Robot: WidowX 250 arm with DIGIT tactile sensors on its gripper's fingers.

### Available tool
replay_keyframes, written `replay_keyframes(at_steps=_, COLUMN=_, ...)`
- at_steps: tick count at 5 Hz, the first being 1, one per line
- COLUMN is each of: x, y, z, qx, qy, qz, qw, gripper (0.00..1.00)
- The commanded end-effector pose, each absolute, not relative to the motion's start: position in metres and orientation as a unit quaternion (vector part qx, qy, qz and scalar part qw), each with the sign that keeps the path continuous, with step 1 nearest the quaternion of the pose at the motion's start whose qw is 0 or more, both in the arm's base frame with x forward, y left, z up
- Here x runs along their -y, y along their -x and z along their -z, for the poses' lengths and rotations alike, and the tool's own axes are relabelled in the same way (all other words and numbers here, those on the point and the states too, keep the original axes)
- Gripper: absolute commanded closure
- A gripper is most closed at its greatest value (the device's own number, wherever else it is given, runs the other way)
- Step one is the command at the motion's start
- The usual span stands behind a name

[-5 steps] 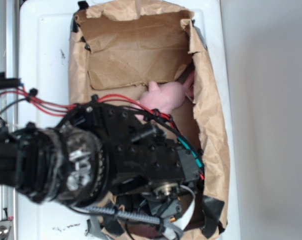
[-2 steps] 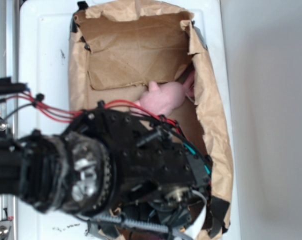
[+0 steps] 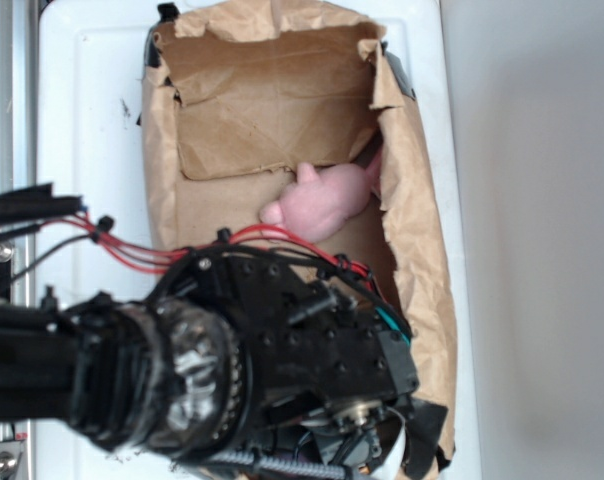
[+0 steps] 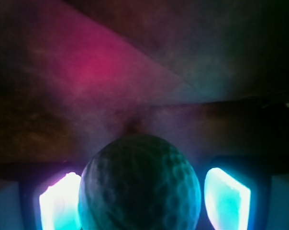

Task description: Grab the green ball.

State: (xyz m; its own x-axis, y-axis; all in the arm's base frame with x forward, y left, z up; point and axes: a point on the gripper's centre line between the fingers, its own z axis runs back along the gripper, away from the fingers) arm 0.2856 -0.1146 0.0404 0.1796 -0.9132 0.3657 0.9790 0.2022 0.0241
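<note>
Arm point(image 3: 232, 370): reaching from left, bent down into near end of brown paper-lined box point(image 3: 422, 250) on white bench point(image 3: 82, 120). Tool point(image 4: 139, 199): spread, glowing fingers point(image 4: 227, 197) flanking green ball point(image 4: 139, 187); contact not discernible. Ball hidden under arm in exterior view. Pink plush toy point(image 3: 322, 200): mid-box, apart.
</note>
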Motion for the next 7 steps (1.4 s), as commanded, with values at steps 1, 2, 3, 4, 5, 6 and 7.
replay_keyframes(at_steps=1, x=0.13, y=-0.29, z=-0.058, qx=0.176, qy=0.102, qz=0.62, qw=0.758, gripper=1.0)
replay_keyframes(at_steps=2, x=0.126, y=-0.291, z=-0.064, qx=0.183, qy=0.104, qz=0.598, qw=0.774, gripper=1.0)
replay_keyframes(at_steps=3, x=0.123, y=-0.289, z=-0.068, qx=0.187, qy=0.079, qz=0.555, qw=0.807, gripper=1.0)
replay_keyframes(at_steps=4, x=0.115, y=-0.286, z=-0.078, qx=0.203, qy=0.014, qz=0.457, qw=0.866, gripper=1.0)
replay_keyframes(at_steps=5, x=0.101, y=-0.283, z=-0.096, qx=0.204, qy=0.012, qz=0.365, qw=0.908, gripper=1.0)
replay_keyframes(at_steps=6, x=0.088, y=-0.289, z=-0.109, qx=0.191, qy=0.026, qz=0.305, qw=0.933, gripper=1.0)
replay_keyframes(at_steps=7, x=0.078, y=-0.299, z=-0.117, qx=0.182, qy=0.033, qz=0.241, qw=0.953, gripper=1.0)
